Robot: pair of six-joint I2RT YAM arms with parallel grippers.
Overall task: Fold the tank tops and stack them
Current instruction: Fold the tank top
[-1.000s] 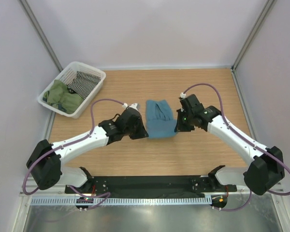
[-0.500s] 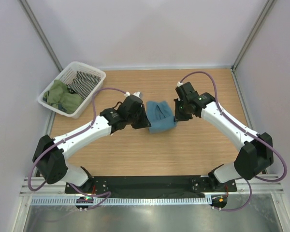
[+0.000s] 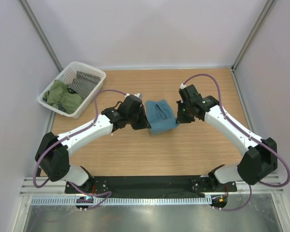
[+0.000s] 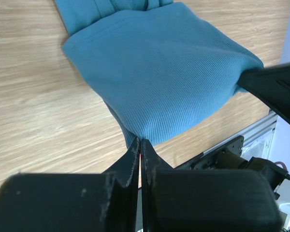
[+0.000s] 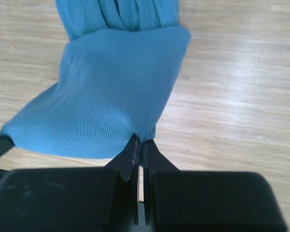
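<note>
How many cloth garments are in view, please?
3: a teal-blue ribbed top mid-table; an olive-green top and a striped cloth in the white plastic basket; others may be hidden.

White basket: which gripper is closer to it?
Left. The left gripper pinches the teal top at its edge on the basket side; the right gripper pinches the opposite edge, with the whole top between it and the basket.

The teal tank top (image 4: 164,72) is matt cloth with a fine ribbed knit. The table (image 5: 232,96) is smooth pale wood with visible grain. The left gripper (image 4: 140,145) and right gripper (image 5: 141,145) are matt black plastic, lightly scuffed. The basket (image 3: 93,94) is white plastic.
</note>
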